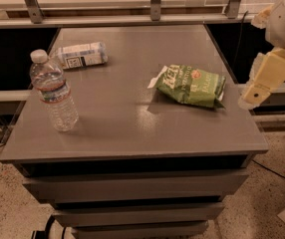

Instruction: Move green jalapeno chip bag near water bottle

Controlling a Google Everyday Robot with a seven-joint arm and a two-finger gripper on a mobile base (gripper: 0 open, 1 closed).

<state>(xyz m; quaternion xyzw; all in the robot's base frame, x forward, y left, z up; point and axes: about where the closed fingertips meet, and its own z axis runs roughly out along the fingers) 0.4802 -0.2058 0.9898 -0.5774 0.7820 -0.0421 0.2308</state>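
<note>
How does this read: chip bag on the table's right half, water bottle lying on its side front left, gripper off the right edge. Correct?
No. The camera view shows the water bottle standing upright at front left. The chip bag on the right half and the gripper off the right edge are as stated.

White lettering on green jalapeno chip bag [192, 85] illegible; tool [262, 81] beside table [132, 128].

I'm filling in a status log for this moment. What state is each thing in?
green jalapeno chip bag: lying flat on the table, right side, not held.
water bottle: upright, capped, front left.
white and blue carton: lying on its side, back left.
gripper: off the table's right edge, beside the bag, not touching it.
</note>
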